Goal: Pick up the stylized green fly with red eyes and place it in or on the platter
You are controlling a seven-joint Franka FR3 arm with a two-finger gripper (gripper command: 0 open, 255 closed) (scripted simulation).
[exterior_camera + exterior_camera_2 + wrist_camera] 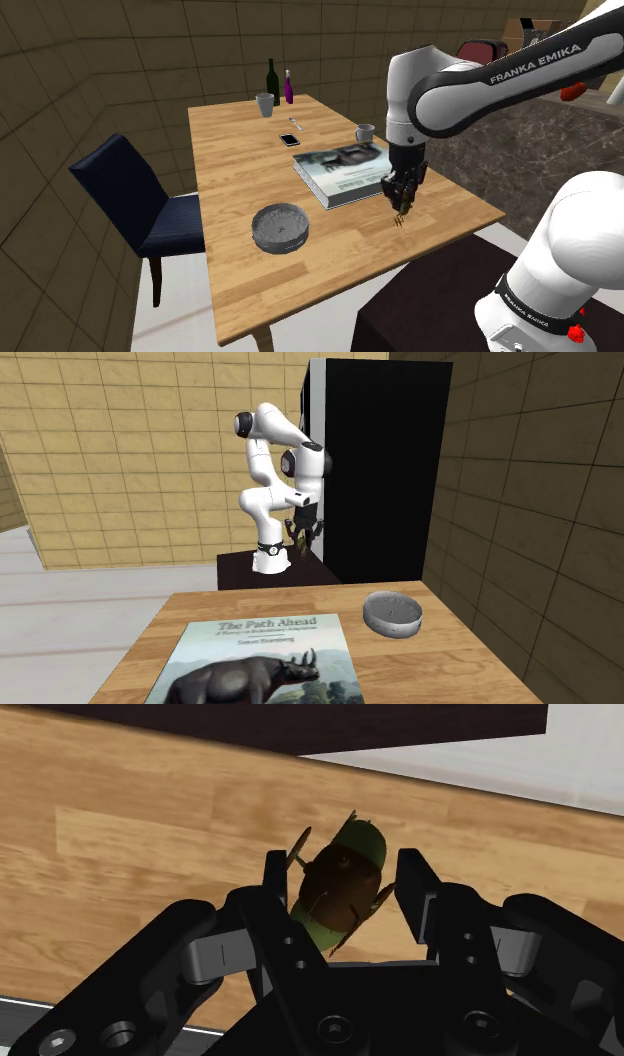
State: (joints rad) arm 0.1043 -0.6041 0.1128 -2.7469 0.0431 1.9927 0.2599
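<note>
The fly (352,852), green with a dark brown back, sits between my gripper's (345,876) two black fingers, which are shut on its sides. In the shoulder view my gripper (402,200) hangs just above the wooden table (240,160) near its edge by the stand, and the fly's legs (400,217) stick out below the fingertips. The platter (280,228) is a round grey dish to the shoulder view's left of the gripper, in front of the book. In the second exterior view the gripper (303,532) is far beyond the platter (392,613).
A large book (345,170) with a rhino cover lies beside the gripper. Two bottles (272,82), two cups (265,104), a phone (290,139) and a spoon stand at the far end. A dark blue chair (140,200) is at the table's left side in the shoulder view.
</note>
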